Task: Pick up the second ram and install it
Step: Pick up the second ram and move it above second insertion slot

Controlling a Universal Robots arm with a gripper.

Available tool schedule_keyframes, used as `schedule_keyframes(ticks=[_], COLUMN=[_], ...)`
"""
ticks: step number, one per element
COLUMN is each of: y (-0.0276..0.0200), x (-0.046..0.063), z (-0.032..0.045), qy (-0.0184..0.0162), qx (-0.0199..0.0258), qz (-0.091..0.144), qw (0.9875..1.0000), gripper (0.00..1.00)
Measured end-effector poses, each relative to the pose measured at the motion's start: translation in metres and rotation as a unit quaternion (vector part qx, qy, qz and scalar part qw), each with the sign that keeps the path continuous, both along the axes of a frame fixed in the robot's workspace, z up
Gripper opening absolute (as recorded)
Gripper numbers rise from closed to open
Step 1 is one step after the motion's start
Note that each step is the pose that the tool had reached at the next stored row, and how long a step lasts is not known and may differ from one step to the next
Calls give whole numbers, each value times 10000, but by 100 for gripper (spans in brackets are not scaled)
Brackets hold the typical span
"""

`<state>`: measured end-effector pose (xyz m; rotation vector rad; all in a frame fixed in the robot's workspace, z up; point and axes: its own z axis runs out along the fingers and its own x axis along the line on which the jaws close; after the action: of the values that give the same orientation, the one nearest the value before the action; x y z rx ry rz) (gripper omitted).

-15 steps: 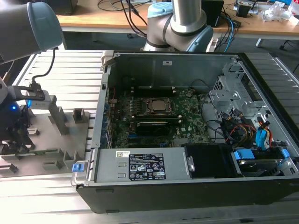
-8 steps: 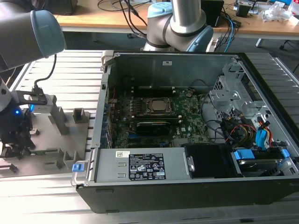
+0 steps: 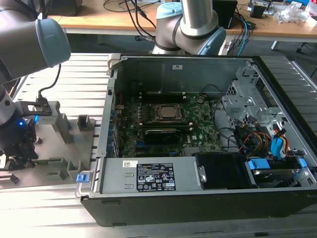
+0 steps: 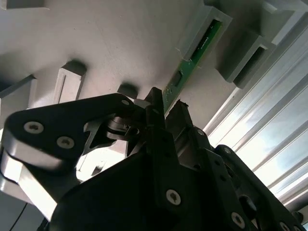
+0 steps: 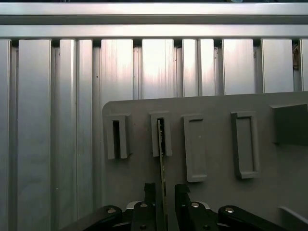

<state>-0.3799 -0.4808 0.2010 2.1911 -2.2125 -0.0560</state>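
The second ram stands on edge over the grey fixture plate, its far end seated in a slotted grey block. The gripper straddles its near end with narrow jaws; whether they pinch it I cannot tell. An open computer case sits on the table beside the plate.

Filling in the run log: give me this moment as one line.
phase: pick-up | gripper: open, astride second ram | ram: on edge, far end in grey fixture block slot
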Motion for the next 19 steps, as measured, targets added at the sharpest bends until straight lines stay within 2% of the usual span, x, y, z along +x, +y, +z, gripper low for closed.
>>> schedule_keyframes(ticks=[6, 8, 19], y=[-3, -3, -3], x=[0, 0, 0], z=[-4, -4, -4], qy=[1, 1, 1], qx=[12, 16, 38], qz=[0, 0, 0], qw=[10000, 10000, 10000], gripper=[29, 15, 14])
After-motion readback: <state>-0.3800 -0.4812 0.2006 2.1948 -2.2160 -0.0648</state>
